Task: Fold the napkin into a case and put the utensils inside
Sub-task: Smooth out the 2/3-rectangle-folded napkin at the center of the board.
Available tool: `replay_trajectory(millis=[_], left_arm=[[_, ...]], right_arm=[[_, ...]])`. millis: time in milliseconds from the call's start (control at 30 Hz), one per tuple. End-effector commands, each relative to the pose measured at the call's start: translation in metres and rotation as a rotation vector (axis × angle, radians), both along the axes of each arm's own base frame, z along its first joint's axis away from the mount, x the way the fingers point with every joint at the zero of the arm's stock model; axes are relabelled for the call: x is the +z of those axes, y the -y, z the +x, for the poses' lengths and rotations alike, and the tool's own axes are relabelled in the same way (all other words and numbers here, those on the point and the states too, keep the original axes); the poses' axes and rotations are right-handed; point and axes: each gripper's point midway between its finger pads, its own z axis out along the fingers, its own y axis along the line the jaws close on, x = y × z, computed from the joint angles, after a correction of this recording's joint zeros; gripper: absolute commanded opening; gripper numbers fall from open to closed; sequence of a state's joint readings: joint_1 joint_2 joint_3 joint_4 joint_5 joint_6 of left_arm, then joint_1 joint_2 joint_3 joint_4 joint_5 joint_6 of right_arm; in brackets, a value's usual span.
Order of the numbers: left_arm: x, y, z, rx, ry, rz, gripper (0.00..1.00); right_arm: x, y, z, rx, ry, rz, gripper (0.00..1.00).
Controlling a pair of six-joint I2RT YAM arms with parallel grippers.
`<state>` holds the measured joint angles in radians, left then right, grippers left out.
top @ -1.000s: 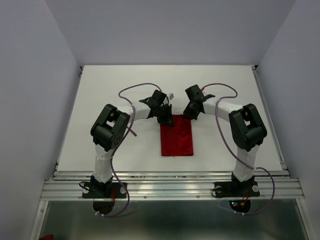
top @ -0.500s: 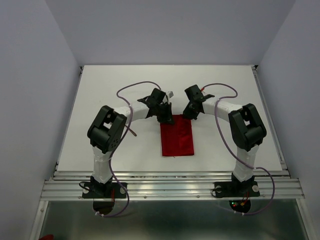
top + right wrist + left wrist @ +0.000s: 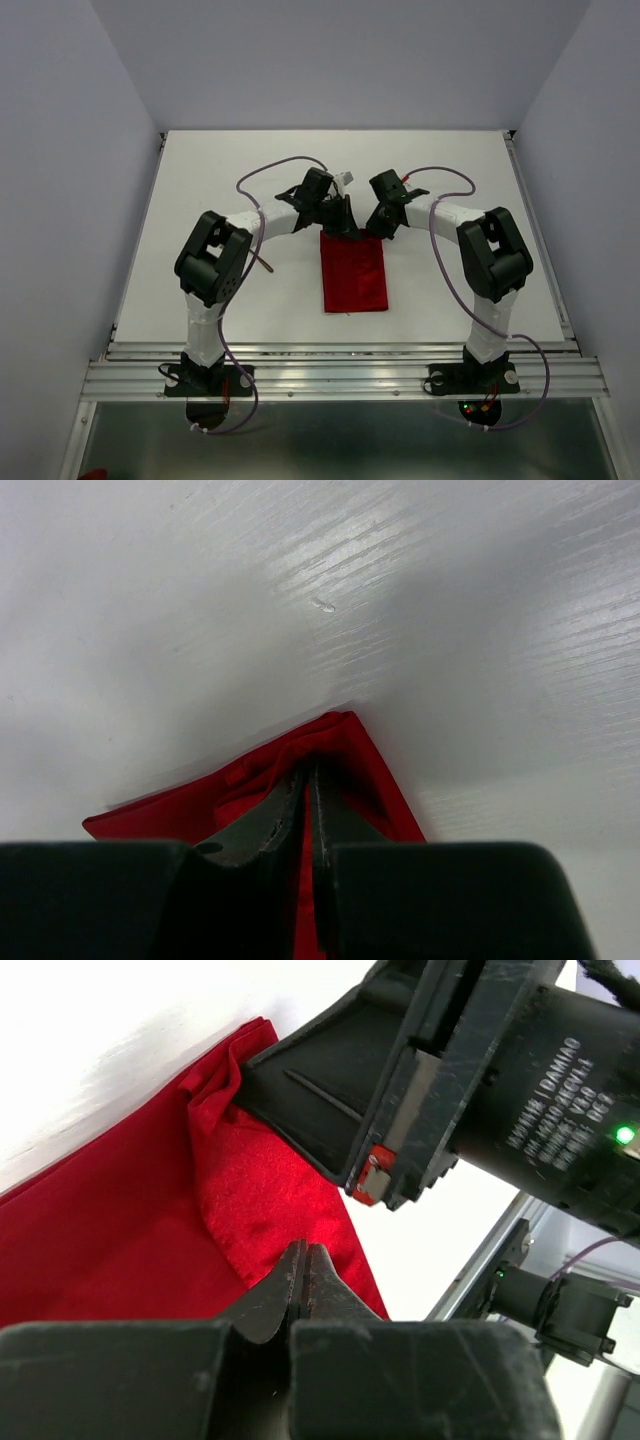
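Observation:
The red napkin (image 3: 353,275) lies folded into a narrow long rectangle at the table's middle, its long side running away from the arm bases. My right gripper (image 3: 378,226) is shut on the napkin's far right corner (image 3: 345,735), and red cloth shows between its fingers (image 3: 335,820). My left gripper (image 3: 343,216) hangs over the far edge just beside it, shut with nothing in it; its tips (image 3: 303,1252) hover above the cloth (image 3: 120,1230). In the left wrist view the right gripper's black body (image 3: 400,1090) pinches the bunched corner. The utensils are partly hidden under my left arm.
The white table (image 3: 200,200) spreads around the cloth, with grey walls on three sides. An aluminium rail (image 3: 340,365) runs along the near edge by the arm bases. Purple cables (image 3: 275,172) loop over both forearms.
My left gripper has moved right and farther from the bases along the napkin's far edge, ending close beside the right gripper. The right arm and the cloth have stayed put.

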<state>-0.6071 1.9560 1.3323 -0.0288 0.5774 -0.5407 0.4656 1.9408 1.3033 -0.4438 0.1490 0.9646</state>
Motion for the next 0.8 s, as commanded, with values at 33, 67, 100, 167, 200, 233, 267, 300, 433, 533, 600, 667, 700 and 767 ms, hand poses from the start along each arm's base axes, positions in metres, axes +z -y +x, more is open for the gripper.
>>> replay_trajectory(millis=[33,67,100,167,200,233,267,300,433,533,600,667,700,767], left_arm=[[0.014,0.019,0.01,-0.032,0.007,-0.09,0.0],[0.01,0.022,0.012,-0.035,-0.006,-0.096,0.0],[0.009,0.023,0.013,-0.035,-0.005,-0.097,0.0],[0.006,0.026,0.018,-0.03,-0.007,-0.099,0.0],[0.005,0.027,0.021,-0.03,-0.007,-0.1,0.0],[0.004,0.028,0.022,-0.029,-0.007,-0.099,0.0],[0.001,0.028,0.023,-0.027,-0.011,-0.095,0.0],[0.001,0.028,0.025,-0.023,-0.009,-0.094,0.0],[-0.003,0.027,0.031,-0.01,-0.007,-0.088,0.0],[-0.005,0.027,0.036,-0.009,-0.016,-0.09,0.0],[-0.005,0.025,0.04,-0.002,-0.009,-0.086,0.0],[-0.008,0.023,0.044,0.004,-0.013,-0.079,0.0],[-0.01,0.022,0.045,0.006,-0.012,-0.074,0.0],[-0.016,0.021,0.048,0.007,-0.017,-0.063,0.0]], right_arm=[[0.005,0.0,-0.002,-0.006,0.004,-0.01,0.11],[0.006,0.0,-0.002,-0.005,0.005,-0.008,0.11],[0.006,0.0,-0.002,-0.005,0.005,-0.008,0.12],[0.007,-0.001,-0.002,-0.003,0.004,-0.003,0.11],[0.008,-0.001,-0.002,-0.003,0.006,-0.003,0.11],[0.009,-0.001,-0.002,-0.001,0.007,-0.002,0.12],[0.009,0.0,-0.003,-0.002,0.009,-0.002,0.11],[0.009,0.0,-0.004,-0.002,0.006,-0.003,0.11],[0.008,0.002,-0.006,-0.001,0.002,-0.007,0.12],[0.008,0.003,-0.007,-0.004,0.005,-0.008,0.11],[0.007,0.003,-0.009,-0.005,0.001,-0.01,0.11],[0.007,0.004,-0.01,-0.005,-0.002,-0.007,0.11],[0.008,0.004,-0.01,-0.004,-0.001,-0.007,0.11],[0.01,0.003,-0.008,0.0,0.006,-0.004,0.12]])
